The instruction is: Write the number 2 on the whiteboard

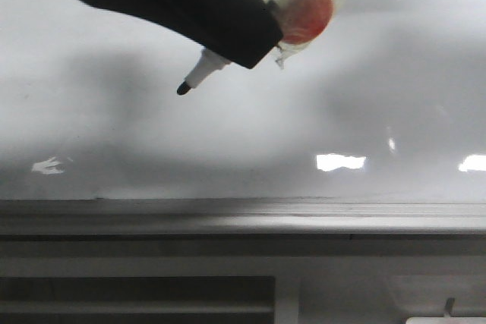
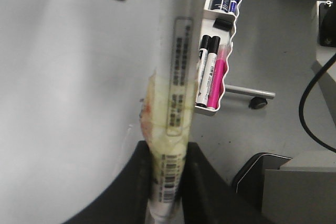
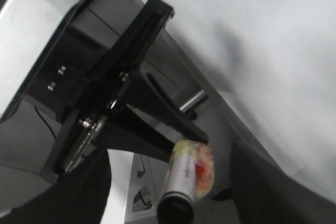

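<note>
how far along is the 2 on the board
Not started: the glossy white-grey whiteboard shows no strokes in the front view. In hand: the left gripper is shut on the tape-wrapped white marker, its black tip poised by the board; contact is unclear. Left to do: the whole digit.

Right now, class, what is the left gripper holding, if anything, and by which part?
The left gripper is shut on a marker, clamping the taped barrel well back from its black tip, near the whiteboard.

An office or lab: a large whiteboard with a grey ledge, a clip-on tray of markers, and a bare grey floor with trailing cable.
</note>
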Controlling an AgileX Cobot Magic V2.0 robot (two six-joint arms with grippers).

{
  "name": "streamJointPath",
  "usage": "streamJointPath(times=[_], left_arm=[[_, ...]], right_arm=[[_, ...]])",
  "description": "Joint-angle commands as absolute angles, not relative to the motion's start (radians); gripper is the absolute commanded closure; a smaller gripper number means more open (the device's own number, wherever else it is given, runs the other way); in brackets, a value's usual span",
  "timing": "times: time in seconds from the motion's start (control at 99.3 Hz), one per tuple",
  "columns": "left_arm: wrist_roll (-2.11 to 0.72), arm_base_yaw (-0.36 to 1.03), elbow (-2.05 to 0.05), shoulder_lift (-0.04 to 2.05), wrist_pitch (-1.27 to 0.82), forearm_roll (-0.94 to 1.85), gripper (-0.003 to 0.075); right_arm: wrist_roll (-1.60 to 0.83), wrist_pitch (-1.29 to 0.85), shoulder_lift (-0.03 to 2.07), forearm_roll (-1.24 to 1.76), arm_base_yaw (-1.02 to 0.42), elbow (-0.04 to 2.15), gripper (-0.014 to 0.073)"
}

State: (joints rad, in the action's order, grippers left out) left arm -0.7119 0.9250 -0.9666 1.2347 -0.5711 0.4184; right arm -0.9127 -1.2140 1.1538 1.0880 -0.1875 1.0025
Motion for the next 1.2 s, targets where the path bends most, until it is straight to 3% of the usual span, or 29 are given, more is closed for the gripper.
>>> streamJointPath(times=[0.0, 0.262, 0.685, 0.906, 1.007, 1.138, 1.188], left_arm=[[-0.710, 0.934, -1.022, 1.226, -0.525, 0.445, 0.0741], [-0.710, 0.934, -1.047, 1.257, -0.527, 0.445, 0.0741], [-0.710, 0.934, -1.047, 1.261, -0.486, 0.446, 0.0740], [-0.709, 0.934, -1.047, 1.258, -0.466, 0.446, 0.0728], [-0.709, 0.934, -1.047, 1.250, -0.466, 0.446, 0.0612], [-0.707, 0.917, -1.052, 1.212, -0.464, 0.451, 0.0286], [-0.701, 0.903, -1.052, 1.194, -0.461, 0.451, 0.0220]], right_arm=[[-0.928, -1.239, 1.147, 1.122, -0.207, 1.037, 0.0160], [-0.928, -1.230, 1.160, 1.122, -0.217, 1.037, 0.0167], [-0.928, -1.240, 1.161, 1.097, -0.219, 1.037, 0.0663], [-0.928, -1.232, 1.161, 1.083, -0.219, 1.037, 0.0667], [-0.924, -1.206, 1.159, 1.083, -0.219, 1.037, 0.0655], [-0.920, -1.170, 1.145, 1.081, -0.219, 1.032, 0.0655], [-0.920, -1.156, 1.130, 1.081, -0.219, 1.025, 0.0655]])
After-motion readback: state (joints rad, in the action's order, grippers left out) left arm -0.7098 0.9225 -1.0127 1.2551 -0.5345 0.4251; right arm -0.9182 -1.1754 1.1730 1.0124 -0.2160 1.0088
